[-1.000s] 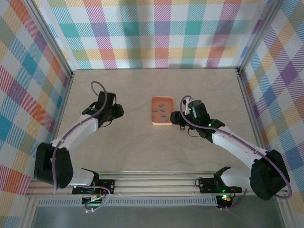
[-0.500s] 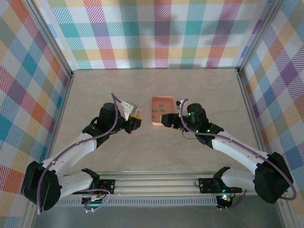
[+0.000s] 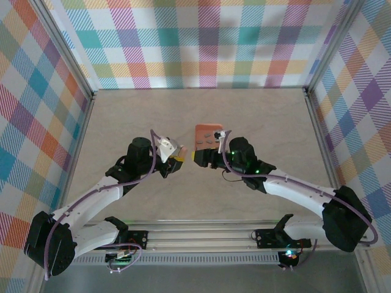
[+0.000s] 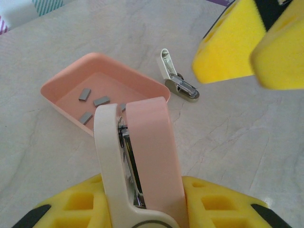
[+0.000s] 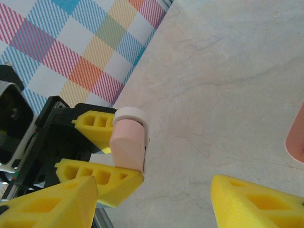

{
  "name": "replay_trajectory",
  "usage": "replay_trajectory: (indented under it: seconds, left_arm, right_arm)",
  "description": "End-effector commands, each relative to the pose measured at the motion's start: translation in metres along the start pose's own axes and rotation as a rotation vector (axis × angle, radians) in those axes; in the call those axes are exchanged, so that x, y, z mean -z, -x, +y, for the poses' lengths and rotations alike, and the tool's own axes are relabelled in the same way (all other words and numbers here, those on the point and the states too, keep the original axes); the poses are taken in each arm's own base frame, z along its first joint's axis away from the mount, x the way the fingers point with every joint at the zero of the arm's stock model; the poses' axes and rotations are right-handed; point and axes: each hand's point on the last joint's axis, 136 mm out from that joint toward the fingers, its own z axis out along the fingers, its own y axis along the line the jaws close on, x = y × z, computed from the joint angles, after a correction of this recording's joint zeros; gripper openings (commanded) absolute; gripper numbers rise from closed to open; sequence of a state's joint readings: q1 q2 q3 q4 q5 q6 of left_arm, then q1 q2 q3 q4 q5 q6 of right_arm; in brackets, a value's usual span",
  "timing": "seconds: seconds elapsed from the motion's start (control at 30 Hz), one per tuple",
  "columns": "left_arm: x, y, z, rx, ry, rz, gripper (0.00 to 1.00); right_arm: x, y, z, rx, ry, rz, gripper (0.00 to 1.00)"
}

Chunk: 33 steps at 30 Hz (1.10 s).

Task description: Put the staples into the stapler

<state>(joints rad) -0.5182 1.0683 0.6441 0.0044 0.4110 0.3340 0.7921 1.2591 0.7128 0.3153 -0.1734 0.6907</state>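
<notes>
My left gripper [image 3: 173, 156] is shut on the stapler [image 4: 142, 142], a pink body with a white arm and metal showing between them. It holds it off the table, nose toward the orange tray [image 4: 61, 86]. Several grey staples [image 4: 100, 100] lie in that tray [image 3: 205, 130]. My right gripper [image 5: 152, 209] is open with nothing between its fingers, and it faces the stapler [image 5: 129, 142] from a short way off. Its yellow fingers [image 4: 232, 42] show at the upper right of the left wrist view. From above, the right gripper [image 3: 201, 156] covers the tray's near end.
A small white-and-metal piece [image 4: 178, 80] lies on the table just beyond the tray's right side. Plaid walls close in the tabletop [image 3: 183, 195] on three sides. The metal rail runs along the near edge.
The left arm has swung from the left toward the centre, bringing the stapler up near the tray. The right gripper has moved left over the tray's near end to face it.
</notes>
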Motion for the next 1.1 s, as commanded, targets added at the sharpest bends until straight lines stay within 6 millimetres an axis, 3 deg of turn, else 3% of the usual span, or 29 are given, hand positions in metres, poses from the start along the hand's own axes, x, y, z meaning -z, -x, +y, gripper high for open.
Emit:
replay_trajectory:
  seconds: [0.0, 0.4, 0.8, 1.07]
  left_arm:
    - [0.002, 0.013, -0.011, -0.059, -0.042, -0.055, 0.04]
    - [0.002, 0.016, -0.015, -0.059, -0.06, -0.055, 0.04]
    - [0.002, 0.021, -0.016, -0.053, -0.068, -0.067, 0.05]
    - [0.004, 0.023, -0.017, -0.051, -0.071, -0.073, 0.06]
  right_arm:
    - [-0.008, 0.015, 0.021, -0.019, 0.068, -0.036, 0.63]
    - [-0.028, 0.012, 0.038, -0.019, 0.163, -0.001, 0.59]
    - [-0.035, 0.008, 0.034, -0.027, 0.164, 0.014, 0.39]
    - [-0.039, 0.003, 0.028, -0.034, 0.148, 0.027, 0.37]
